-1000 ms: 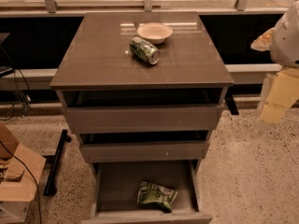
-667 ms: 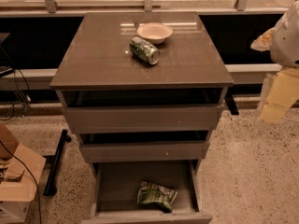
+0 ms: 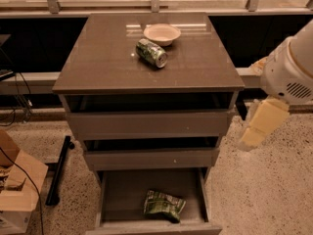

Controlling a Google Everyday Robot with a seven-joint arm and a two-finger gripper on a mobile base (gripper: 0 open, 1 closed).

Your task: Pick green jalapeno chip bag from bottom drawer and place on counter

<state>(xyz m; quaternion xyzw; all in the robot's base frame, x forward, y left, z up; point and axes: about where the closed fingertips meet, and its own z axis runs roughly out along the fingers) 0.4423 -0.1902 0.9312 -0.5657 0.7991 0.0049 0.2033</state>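
The green jalapeno chip bag [image 3: 164, 205] lies crumpled on the floor of the bottom drawer [image 3: 122, 195], which is pulled well out at 6 o'clock of the cabinet. The bag sits right of the drawer's middle and near its front wall, with bare drawer floor to its 9 o'clock. Above it, the middle drawer [image 3: 151, 158] and the top drawer [image 3: 146, 125] each stand slightly out, a dark gap showing over each front. The counter [image 3: 98, 62] carries two things, both toward its 12 o'clock edge: a pale bowl [image 3: 162, 33] standing upright, and a green soda can [image 3: 151, 53] lying on its side just beside the bowl at its 7 o'clock (whether the two touch is not clear). The gripper [image 3: 254, 131] hangs at 3 o'clock of the cabinet, off its right side at about the level of the top two drawer fronts, pointing down and to the left. It is well apart from the bag and holds nothing I can see; whether it is wide or narrow I cannot tell. The white arm [image 3: 288, 67] rises behind it at 2 o'clock. A cardboard box [image 3: 19, 190] sits on the speckled floor [image 3: 264, 190] at 8 o'clock.
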